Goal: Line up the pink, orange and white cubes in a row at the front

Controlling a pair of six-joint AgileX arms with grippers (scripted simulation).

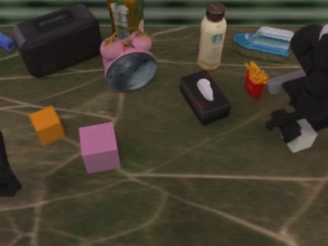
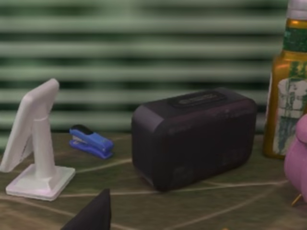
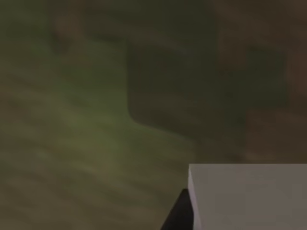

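Here the right end effector (image 1: 289,129) grasps the white cube (image 1: 303,137), right of the tissue box (image 1: 204,96). Well left of that box lie the pink cube (image 1: 99,146) and, beyond it, the orange cube (image 1: 46,124). The left end effector (image 1: 6,174) sits parked farther left; I cannot tell its state.

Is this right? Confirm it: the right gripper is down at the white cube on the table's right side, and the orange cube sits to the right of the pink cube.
One detail is wrong. In the top view the orange cube sits to the left of the pink cube, not the right. The rest holds: the right gripper is down at the white cube on the table's right side.
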